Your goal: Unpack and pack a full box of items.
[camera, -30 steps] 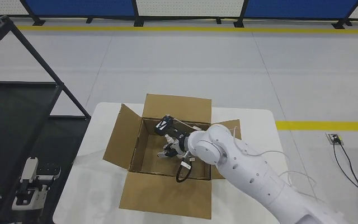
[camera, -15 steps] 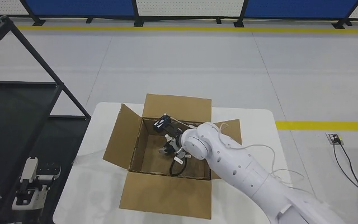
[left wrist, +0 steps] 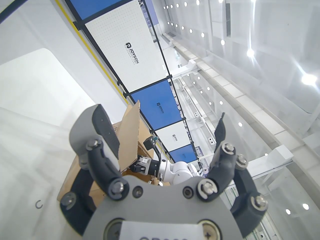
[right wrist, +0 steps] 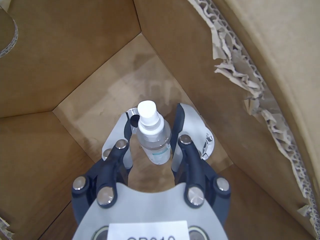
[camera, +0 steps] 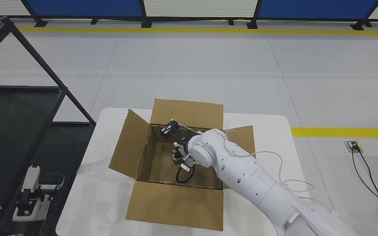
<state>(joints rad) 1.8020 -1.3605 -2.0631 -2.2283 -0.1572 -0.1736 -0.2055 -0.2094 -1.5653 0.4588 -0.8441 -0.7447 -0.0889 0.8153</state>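
Note:
An open cardboard box (camera: 177, 203) stands on the white table (camera: 100, 183). My right gripper (camera: 176, 155) is down inside it, near the back wall. In the right wrist view this gripper (right wrist: 155, 109) is closing on a small clear spray bottle (right wrist: 156, 138) with a white cap, one finger on each side of its body, above the bare box floor (right wrist: 112, 88). My left gripper (left wrist: 160, 118) is open with nothing between its fingers, low beside the table and pointing up past a box flap (left wrist: 128, 131).
The box's four flaps stand outward. The wall beside the right gripper has a torn, ragged cardboard edge (right wrist: 250, 81). A black frame (camera: 53, 88) and a dark mat lie left of the table. Bare tabletop runs around the box.
The right arm has shifted a little leftward and toward the back wall inside the box, with its gripper closing on the bottle.

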